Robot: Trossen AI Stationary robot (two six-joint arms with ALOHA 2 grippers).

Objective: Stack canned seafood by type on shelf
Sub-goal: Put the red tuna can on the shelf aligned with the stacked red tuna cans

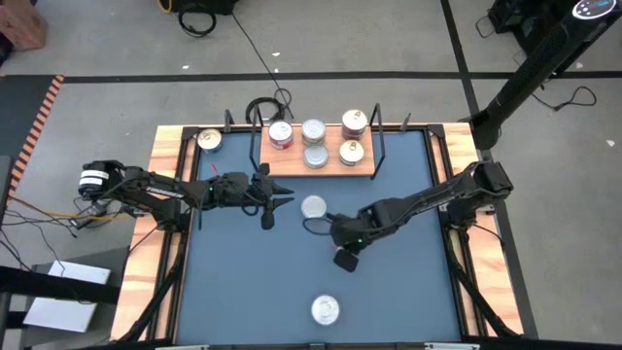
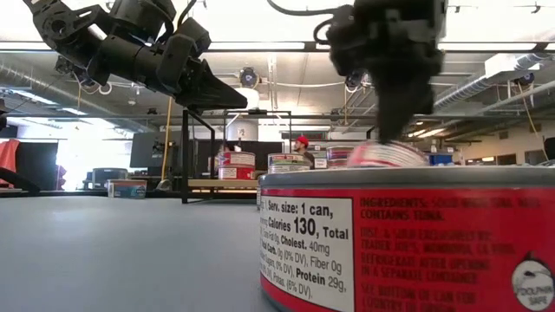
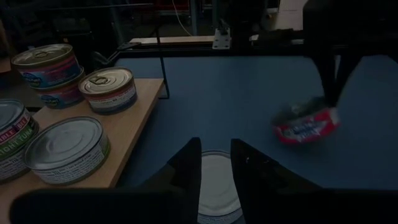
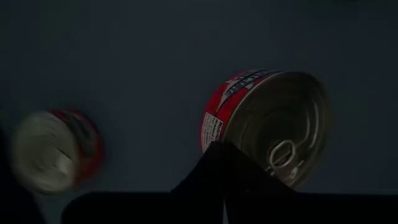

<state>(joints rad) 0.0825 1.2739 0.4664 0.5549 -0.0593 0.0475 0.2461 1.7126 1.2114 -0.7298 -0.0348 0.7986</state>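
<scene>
The light wooden shelf (image 1: pixel 292 165) at the table's far edge carries several tins (image 1: pixel 315 154), some stacked in twos (image 3: pixel 46 62). A silver-lidded tin (image 1: pixel 313 206) stands on the blue table in front of it. My left gripper (image 1: pixel 276 207) hovers open just left of that tin, which shows ahead between its fingers (image 3: pixel 214 186). My right gripper (image 1: pixel 342 248) points down near the table's middle, shut on a red-sided tin (image 4: pixel 267 124). A third red-labelled tin (image 1: pixel 326 309) stands at the near edge. My right gripper holds the red tin by the edge of its silver lid (image 4: pixel 249 158), near the pull tab. Its fingers (image 3: pixel 329 81) come from above, pointing down. The tin hangs tilted below them (image 3: pixel 305 121). The fingers hide the contact, but the tin is clear of the table.
A gold-lidded tin (image 1: pixel 209 139) sits on the blue table at the far left corner. Thin black wire uprights (image 1: pixel 377 146) stand at the shelf's ends. Bare blue table (image 1: pixel 233 282) lies on the near left and near right.
</scene>
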